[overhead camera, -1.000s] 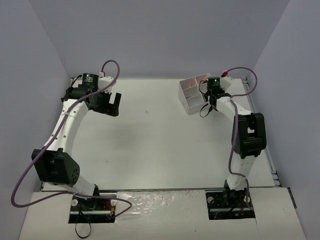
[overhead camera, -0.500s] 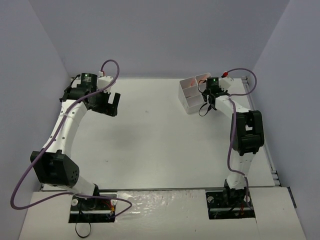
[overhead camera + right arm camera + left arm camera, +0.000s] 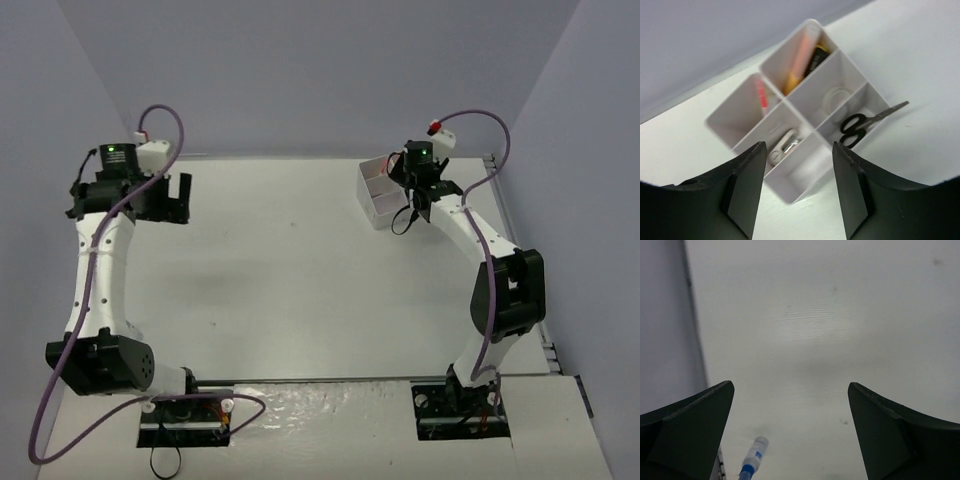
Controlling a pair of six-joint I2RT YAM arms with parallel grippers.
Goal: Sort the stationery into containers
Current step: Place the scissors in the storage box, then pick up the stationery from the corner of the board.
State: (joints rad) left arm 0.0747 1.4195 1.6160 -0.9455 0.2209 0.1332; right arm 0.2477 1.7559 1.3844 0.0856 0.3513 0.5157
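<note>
White tabletop [image 3: 815,315] lies beneath the left fingers [image 3: 690,430], parted and empty above a clear tube with a blue end [image 3: 752,460]. At the far right, the right fingers [image 3: 747,185], parted too, hover over the organiser box [image 3: 795,185], which holds scissors [image 3: 855,127] and a tape ring [image 3: 836,97].

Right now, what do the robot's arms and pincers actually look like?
Both the left arm and right arm are white tubes joined by chunky black joint housings, each trailing a looping purple cable. A small green light glows near each wrist. The left gripper and right gripper have dark, wedge-shaped fingers.
</note>
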